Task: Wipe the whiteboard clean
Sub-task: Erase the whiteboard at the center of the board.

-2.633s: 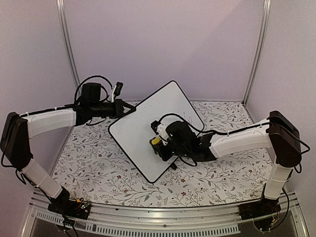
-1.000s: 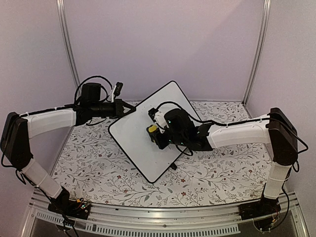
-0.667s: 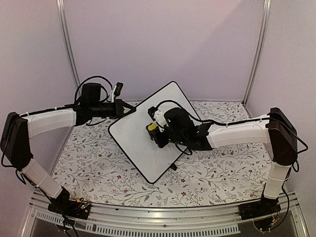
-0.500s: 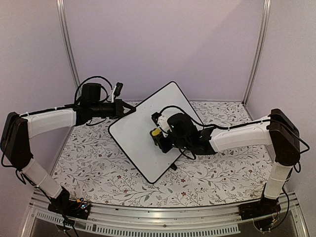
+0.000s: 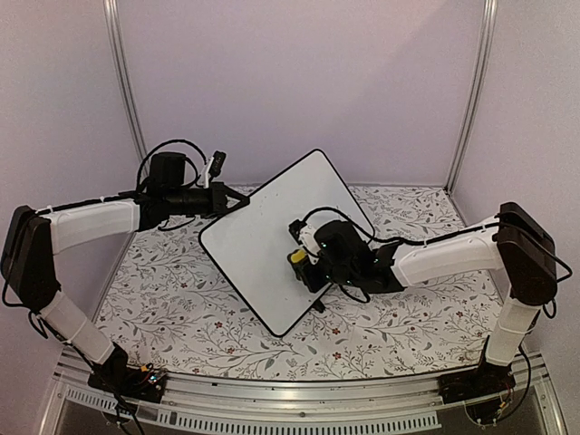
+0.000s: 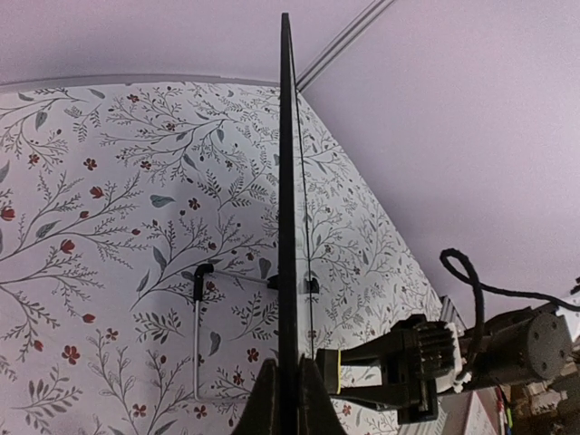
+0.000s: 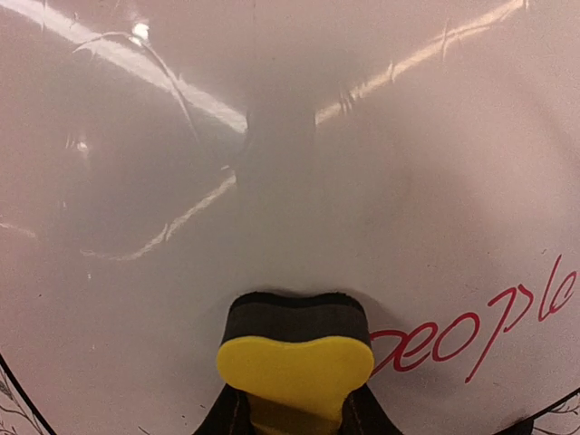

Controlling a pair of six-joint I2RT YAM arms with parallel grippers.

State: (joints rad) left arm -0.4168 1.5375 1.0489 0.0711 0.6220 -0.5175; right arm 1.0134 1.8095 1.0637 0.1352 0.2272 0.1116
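Observation:
The whiteboard (image 5: 258, 245) stands tilted on the table like a diamond, its face mostly white. My left gripper (image 5: 237, 205) is shut on its upper left edge; in the left wrist view the whiteboard (image 6: 287, 181) shows edge-on, pinched between the left gripper (image 6: 288, 403) jaws. My right gripper (image 5: 308, 263) is shut on a yellow eraser (image 5: 296, 258) whose dark felt presses against the board's lower right part. In the right wrist view the eraser (image 7: 294, 353) sits just left of red handwriting (image 7: 480, 331) on the whiteboard (image 7: 272, 136). The right gripper (image 7: 294, 417) shows only at the bottom edge.
A floral tablecloth (image 5: 390, 317) covers the table. The board's thin wire stand (image 6: 198, 335) rests on the cloth behind it. Pale walls and aluminium posts (image 5: 122, 82) close in the back and sides; a metal rail (image 5: 290, 412) runs along the near edge.
My right gripper has slid the eraser down and to the right across the board's face. The left arm and the board have stayed put.

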